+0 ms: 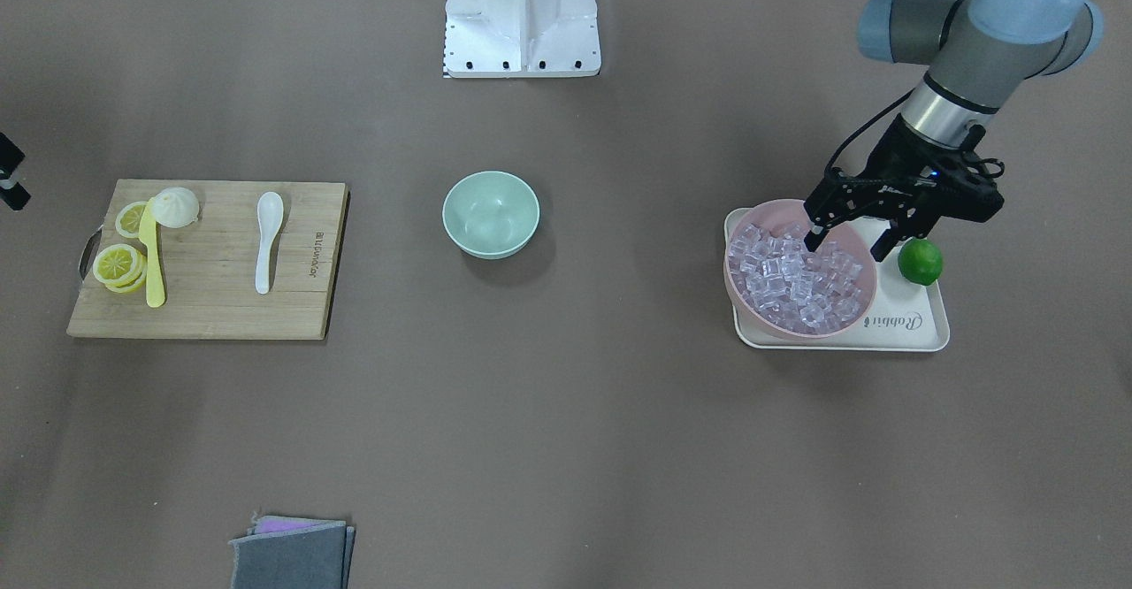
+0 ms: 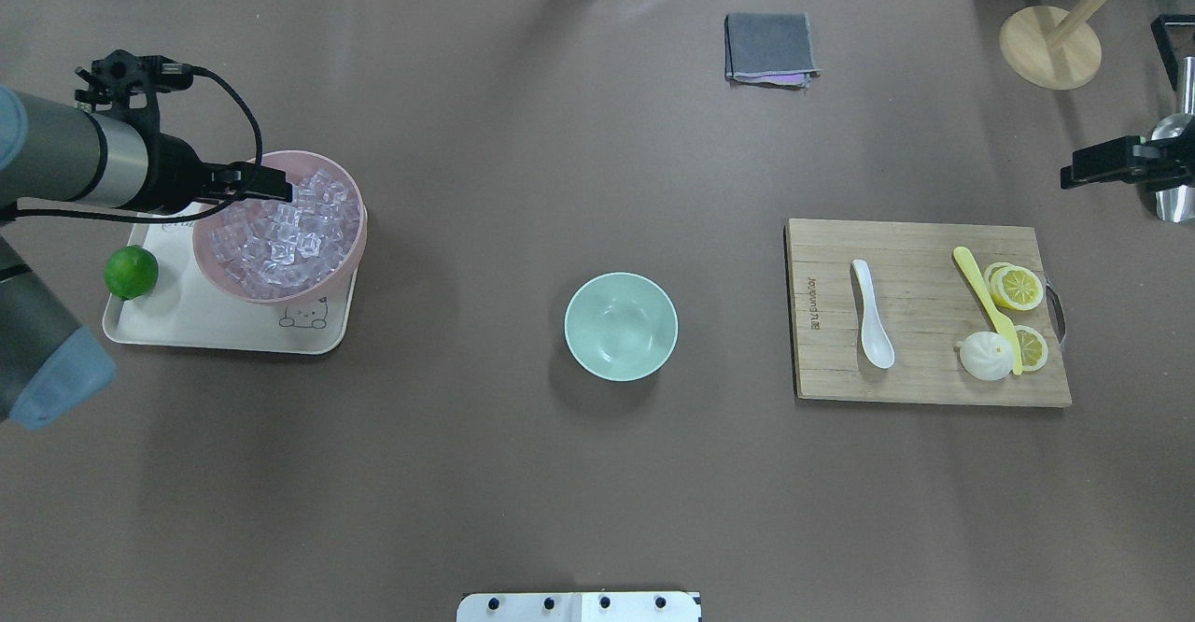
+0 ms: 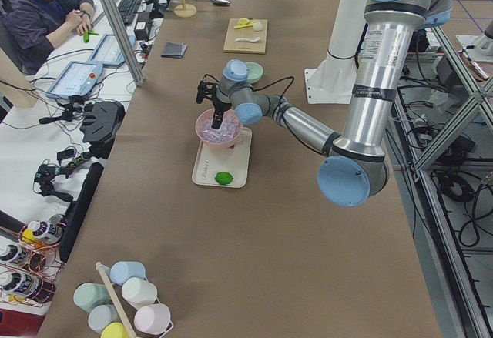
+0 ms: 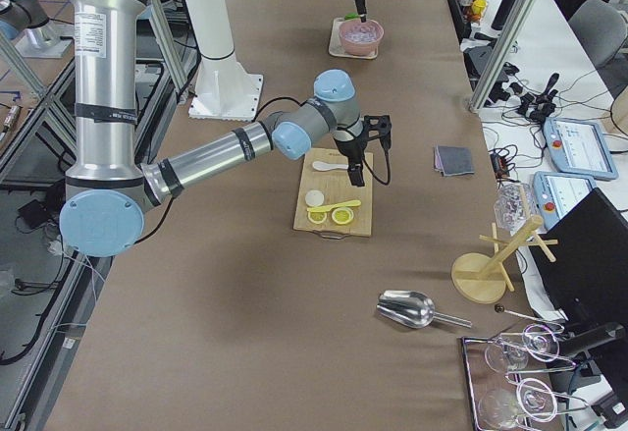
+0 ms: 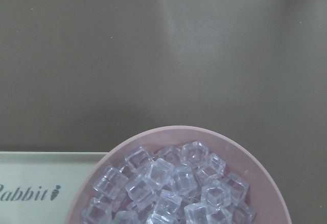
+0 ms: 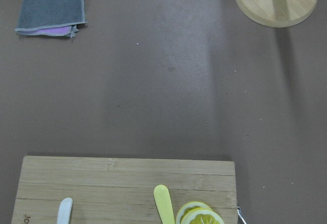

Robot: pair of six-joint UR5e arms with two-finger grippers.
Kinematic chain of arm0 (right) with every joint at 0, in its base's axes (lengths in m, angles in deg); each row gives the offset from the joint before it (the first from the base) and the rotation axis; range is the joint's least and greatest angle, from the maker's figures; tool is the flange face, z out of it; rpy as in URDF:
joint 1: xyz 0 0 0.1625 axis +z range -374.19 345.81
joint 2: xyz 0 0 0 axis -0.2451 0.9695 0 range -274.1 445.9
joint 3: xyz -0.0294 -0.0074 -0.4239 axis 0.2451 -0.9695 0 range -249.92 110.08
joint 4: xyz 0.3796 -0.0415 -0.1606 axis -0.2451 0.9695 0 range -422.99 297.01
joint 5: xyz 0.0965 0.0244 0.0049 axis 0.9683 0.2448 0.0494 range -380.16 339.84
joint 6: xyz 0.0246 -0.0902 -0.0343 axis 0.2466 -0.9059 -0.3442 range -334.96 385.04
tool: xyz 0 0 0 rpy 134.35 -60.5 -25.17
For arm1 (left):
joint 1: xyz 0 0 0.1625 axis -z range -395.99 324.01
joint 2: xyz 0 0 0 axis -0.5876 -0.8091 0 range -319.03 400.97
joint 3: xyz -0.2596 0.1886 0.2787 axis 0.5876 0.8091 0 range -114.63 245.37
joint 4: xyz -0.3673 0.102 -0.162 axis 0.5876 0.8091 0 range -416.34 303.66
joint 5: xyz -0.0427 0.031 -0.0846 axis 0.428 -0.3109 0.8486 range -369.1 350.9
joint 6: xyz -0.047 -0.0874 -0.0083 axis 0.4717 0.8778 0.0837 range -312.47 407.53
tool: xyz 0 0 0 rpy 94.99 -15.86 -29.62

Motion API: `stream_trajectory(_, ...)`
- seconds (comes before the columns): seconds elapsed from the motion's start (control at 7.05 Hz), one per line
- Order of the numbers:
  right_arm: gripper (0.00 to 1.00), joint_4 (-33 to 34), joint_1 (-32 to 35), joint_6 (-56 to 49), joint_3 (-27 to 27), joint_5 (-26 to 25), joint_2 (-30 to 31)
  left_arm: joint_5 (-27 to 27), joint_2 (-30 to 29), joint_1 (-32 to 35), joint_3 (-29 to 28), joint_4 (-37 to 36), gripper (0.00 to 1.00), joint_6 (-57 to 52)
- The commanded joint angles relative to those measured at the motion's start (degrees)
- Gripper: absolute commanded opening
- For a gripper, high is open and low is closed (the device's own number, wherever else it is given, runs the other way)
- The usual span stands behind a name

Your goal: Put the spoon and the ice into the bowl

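Observation:
The white spoon [image 1: 267, 240] lies on the wooden cutting board [image 1: 212, 306]; it also shows in the overhead view [image 2: 873, 314] and, by its handle tip, in the right wrist view [image 6: 65, 211]. The mint-green bowl [image 1: 491, 213] stands empty at the table's middle [image 2: 621, 326]. The ice [image 1: 800, 279] fills a pink bowl [image 2: 280, 293]. My left gripper [image 1: 849, 244] is open and empty, above the pink bowl. My right gripper [image 2: 1083, 172] hangs high near the board; I cannot tell if it is open.
The pink bowl sits on a cream tray [image 1: 911, 324] beside a lime [image 1: 920, 262]. On the board lie a yellow knife [image 1: 153, 262], lemon slices [image 1: 119, 266] and a white bun [image 1: 177, 207]. A grey cloth [image 2: 768, 48] and a wooden stand [image 2: 1050, 48] stand at the far side.

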Motion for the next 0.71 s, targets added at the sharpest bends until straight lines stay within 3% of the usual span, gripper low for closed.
stream_trajectory(0.0,1.0,-0.1,-1.7,1.1,0.0,-1.4,-0.3,-6.1,-1.2,-4.9,-0.4,-3.1,0.97,0.2)
stream_trajectory(0.28,1.0,-0.1,-1.7,1.1,0.0,-1.4,-0.3,-8.0,-1.2,-6.3,-1.6,-3.0,0.82,-0.2)
stream_trajectory(0.43,1.0,-0.1,-1.7,1.1,0.0,-1.4,-0.3,-8.0,-1.2,-6.3,-2.2,-3.0,0.69,-0.6)
stream_trajectory(0.57,1.0,-0.1,-1.7,1.1,0.1,-1.4,-0.3,-8.0,-1.4,-6.4,-2.8,-3.0,0.66,-0.7)
